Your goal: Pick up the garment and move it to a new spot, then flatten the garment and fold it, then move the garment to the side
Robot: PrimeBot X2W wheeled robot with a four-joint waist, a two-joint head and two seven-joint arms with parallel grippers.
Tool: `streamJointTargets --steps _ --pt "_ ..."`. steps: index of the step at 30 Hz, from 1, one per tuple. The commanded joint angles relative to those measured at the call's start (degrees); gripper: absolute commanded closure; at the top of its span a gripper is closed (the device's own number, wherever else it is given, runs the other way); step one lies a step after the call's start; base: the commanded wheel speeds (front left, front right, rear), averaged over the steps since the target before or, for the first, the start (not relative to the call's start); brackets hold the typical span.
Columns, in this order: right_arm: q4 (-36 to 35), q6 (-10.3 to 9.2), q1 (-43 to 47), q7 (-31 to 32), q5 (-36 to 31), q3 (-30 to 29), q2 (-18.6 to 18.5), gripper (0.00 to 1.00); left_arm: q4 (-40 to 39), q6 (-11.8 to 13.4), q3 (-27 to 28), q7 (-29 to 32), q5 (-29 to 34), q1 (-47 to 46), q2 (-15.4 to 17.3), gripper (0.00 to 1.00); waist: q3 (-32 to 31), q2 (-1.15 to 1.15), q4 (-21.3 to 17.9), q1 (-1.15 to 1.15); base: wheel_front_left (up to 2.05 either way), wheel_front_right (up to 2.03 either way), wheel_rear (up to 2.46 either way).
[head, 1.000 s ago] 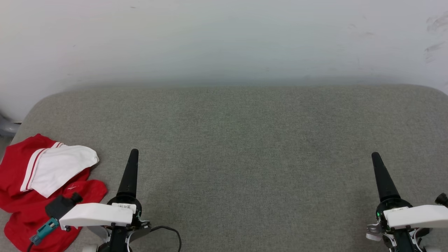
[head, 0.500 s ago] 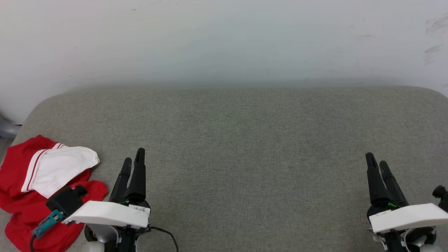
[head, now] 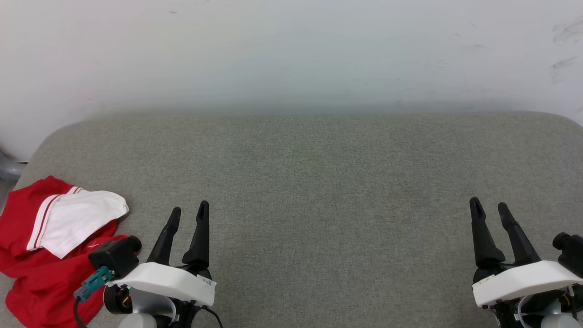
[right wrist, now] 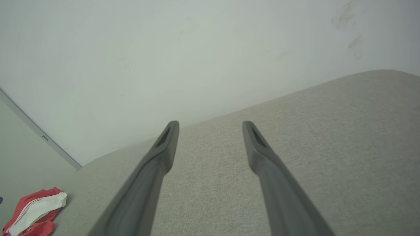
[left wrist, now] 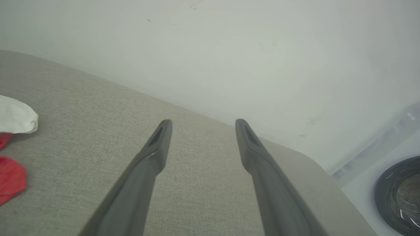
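Garment (head: 45, 273) lies crumpled at the near left corner of the grey cushion (head: 319, 182), white sleeve uppermost. Left gripper (head: 190, 207) sits just beside it, fingers spread apart, holding nothing. Right gripper (head: 488, 203) is well apart at the cushion's right side, fingers likewise spread, empty.

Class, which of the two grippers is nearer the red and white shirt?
The left gripper: the garment lies crumpled beside it, while the right gripper sits across the grey cushion.
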Motion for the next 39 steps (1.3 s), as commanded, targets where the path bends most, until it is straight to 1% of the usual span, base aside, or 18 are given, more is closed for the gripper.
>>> streamJointTargets --steps 1,11,22,30,39 --pt "-1.01 0.0 -0.06 0.25 -2.05 -0.12 0.1 0.0 -0.5 0.21 -0.14 -0.62 1.86 -1.16 0.61 0.0 -0.01 0.0 -0.01 0.0 0.0 0.0 0.0" --pt "-2.53 0.0 0.67 0.6 -9.33 -0.13 0.16 0.0 -0.67 1.66 -0.96 -2.12 8.91 -1.03 1.56 0.0 0.0 0.0 -0.01 0.0 0.0 0.0 0.0" --pt "-3.77 0.0 1.34 0.97 -15.64 -0.29 0.19 0.0 -0.42 2.56 -1.98 -3.59 15.18 -0.95 2.47 0.0 0.01 0.0 -0.01 0.0 0.0 0.0 0.0" --pt "-4.21 0.0 1.75 1.12 -18.43 -0.54 0.21 0.0 -0.11 3.03 -2.32 -4.53 18.33 -1.01 2.69 0.0 -0.08 0.0 0.07 0.0 0.0 0.0 0.0" --pt "-4.66 -0.01 2.22 0.78 -21.08 -1.08 0.23 0.0 1.12 2.81 -2.4 -5.56 21.33 -1.14 2.66 0.0 -0.16 0.0 0.18 0.0 0.0 0.0 0.0"
